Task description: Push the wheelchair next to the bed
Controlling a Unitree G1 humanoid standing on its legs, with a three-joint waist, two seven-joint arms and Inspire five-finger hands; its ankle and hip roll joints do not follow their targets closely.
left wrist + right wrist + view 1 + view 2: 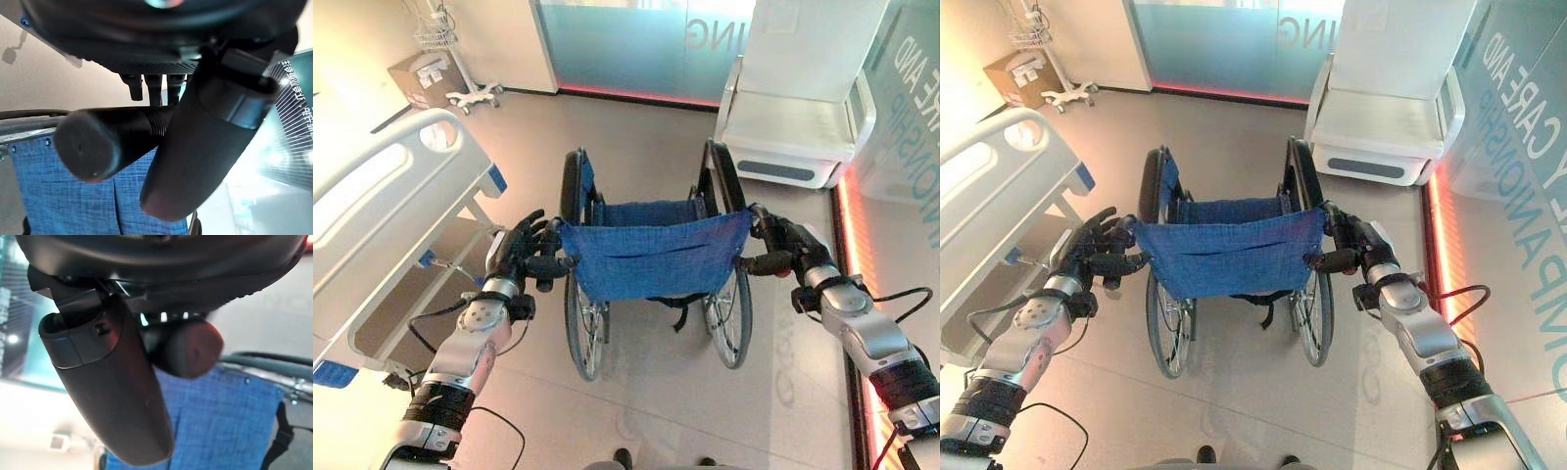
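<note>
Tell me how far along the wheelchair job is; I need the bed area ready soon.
Done: the left hand and right hand are each open at a push handle of the wheelchair. In hand: getting a grip on it. Left: it stands mid-floor, apart from the bed on the robot's left, so it must be steered alongside.
</note>
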